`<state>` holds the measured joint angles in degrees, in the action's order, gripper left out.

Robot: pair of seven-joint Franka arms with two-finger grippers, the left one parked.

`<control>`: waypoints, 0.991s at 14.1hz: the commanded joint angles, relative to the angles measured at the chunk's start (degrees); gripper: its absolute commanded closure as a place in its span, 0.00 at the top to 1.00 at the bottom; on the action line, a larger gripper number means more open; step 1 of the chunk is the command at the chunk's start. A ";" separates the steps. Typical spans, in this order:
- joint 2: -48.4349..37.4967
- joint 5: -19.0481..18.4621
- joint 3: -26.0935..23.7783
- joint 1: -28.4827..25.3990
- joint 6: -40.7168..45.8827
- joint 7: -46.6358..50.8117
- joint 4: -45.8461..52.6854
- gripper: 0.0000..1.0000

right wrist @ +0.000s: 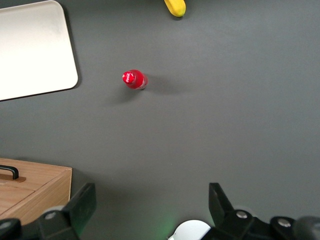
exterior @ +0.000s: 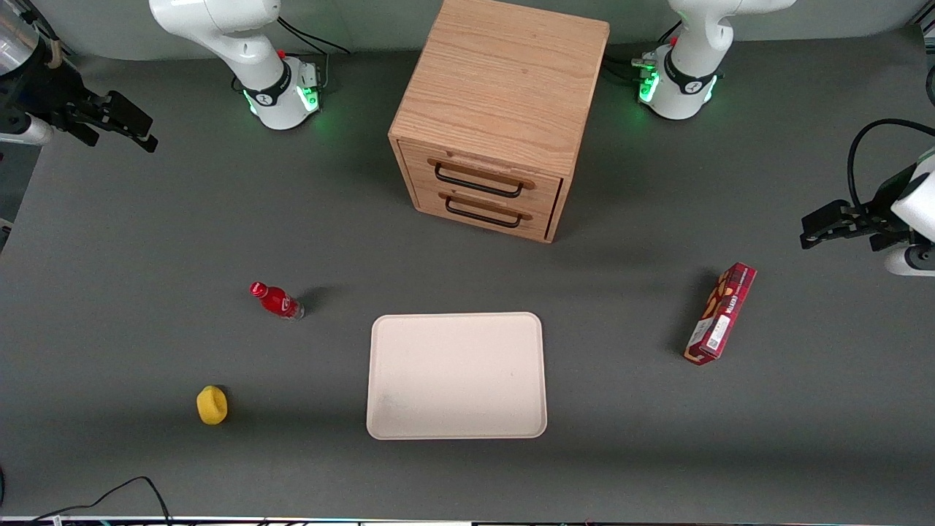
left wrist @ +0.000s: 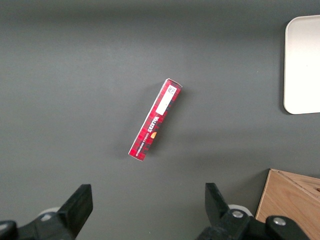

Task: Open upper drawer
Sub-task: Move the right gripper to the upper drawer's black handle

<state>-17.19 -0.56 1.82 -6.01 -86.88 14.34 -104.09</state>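
My gripper (exterior: 120, 124) hung spread at upper left while I judged the upper drawer (exterior: 478, 179) rigid, best hooked mid-handle (exterior: 478, 180).

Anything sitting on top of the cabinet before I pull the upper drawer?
Nothing shows on the cabinet top; bare oak. The upper drawer is shut, so its inside is hidden. The gripper hangs open, far toward the working arm's end of the table.

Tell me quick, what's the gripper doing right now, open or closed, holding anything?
Gripper: open, holding nothing, high at the working arm's end of the table, away from the upper drawer.
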 commanded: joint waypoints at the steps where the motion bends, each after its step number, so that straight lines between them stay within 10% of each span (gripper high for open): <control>1: 0.67 0.64 0.29 0.13 1.45 0.17 1.26 1.00; 7: 0.93 1.60 0.30 -0.66 3.64 -1.76 2.75 1.00; 14: 16.36 12.95 -11.90 -0.67 5.76 -14.84 20.99 1.00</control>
<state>-10.31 11.13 -6.01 -6.81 -83.36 5.23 -93.93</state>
